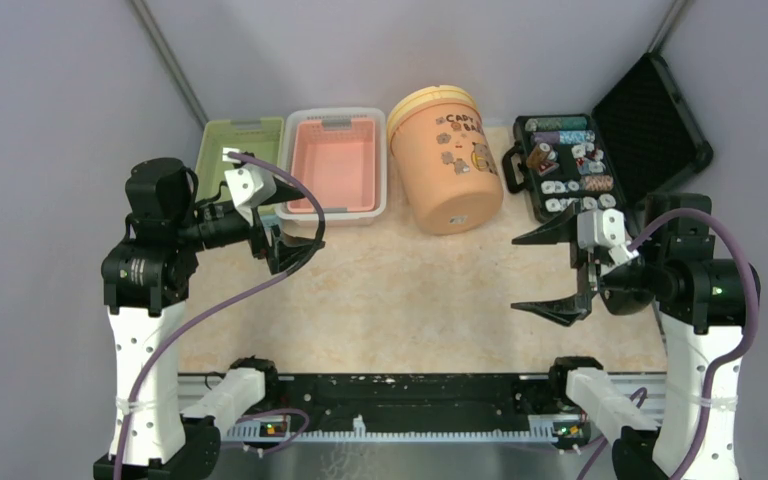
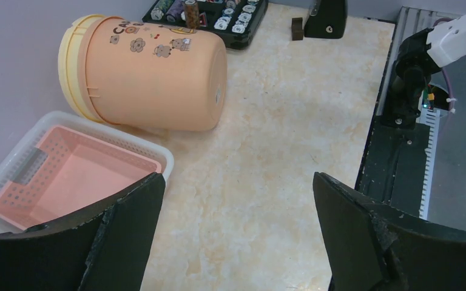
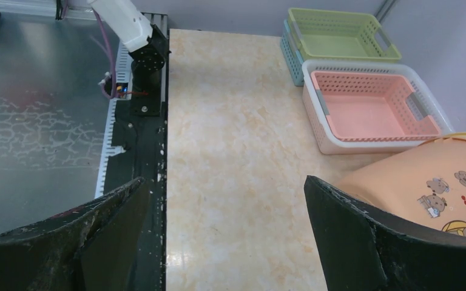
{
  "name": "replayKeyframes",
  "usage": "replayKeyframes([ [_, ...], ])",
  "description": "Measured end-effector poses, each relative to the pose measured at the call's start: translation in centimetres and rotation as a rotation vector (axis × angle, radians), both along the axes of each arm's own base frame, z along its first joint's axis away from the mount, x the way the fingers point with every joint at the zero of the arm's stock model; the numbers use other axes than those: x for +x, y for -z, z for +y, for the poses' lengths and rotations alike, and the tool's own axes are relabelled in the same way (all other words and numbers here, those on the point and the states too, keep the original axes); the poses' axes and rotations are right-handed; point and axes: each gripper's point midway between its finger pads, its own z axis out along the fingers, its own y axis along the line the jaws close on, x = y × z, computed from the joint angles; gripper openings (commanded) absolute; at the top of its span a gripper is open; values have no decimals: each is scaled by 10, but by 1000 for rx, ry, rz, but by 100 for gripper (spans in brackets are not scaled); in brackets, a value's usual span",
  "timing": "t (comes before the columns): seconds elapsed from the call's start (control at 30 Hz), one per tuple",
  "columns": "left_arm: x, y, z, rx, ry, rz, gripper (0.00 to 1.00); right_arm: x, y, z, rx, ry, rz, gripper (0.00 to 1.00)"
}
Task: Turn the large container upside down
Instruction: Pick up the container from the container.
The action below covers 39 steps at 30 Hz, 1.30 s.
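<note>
Overhead view; opposed wrist views, common bucket (image 1: 446, 165)

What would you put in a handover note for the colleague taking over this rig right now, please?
Left gripper: open, empty, hovering beside the pink basket.
Right gripper: open, empty, clear of everything.
Large orange container: lying on its side at the back, yellow rim toward the wall, between the pink basket and the black case.
Done: nothing yet; container untouched.
Left: grasp it and stand it rim down.
</note>
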Motion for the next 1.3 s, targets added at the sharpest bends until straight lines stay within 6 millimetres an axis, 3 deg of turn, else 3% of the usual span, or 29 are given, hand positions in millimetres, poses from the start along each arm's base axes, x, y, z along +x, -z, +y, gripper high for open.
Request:
replayKeyframes([
  [0.43,2,0,1,-1,-15,6,99,1,-1,0,0,0,0,99],
  [0.67,13,5,6,15,-62,1,99,4,2,-2,-20,11,-22,99],
  [0.8,25,17,11,35,-107,13,99,12,13,-4,-45,31,-16,99],
  [1.07,52,40,26,106,-214,-2,99,50,48,-14,-115,136,48,99],
  [1.3,76,92,44,216,-302,35,99,73,75,-22,-156,203,73,99],
])
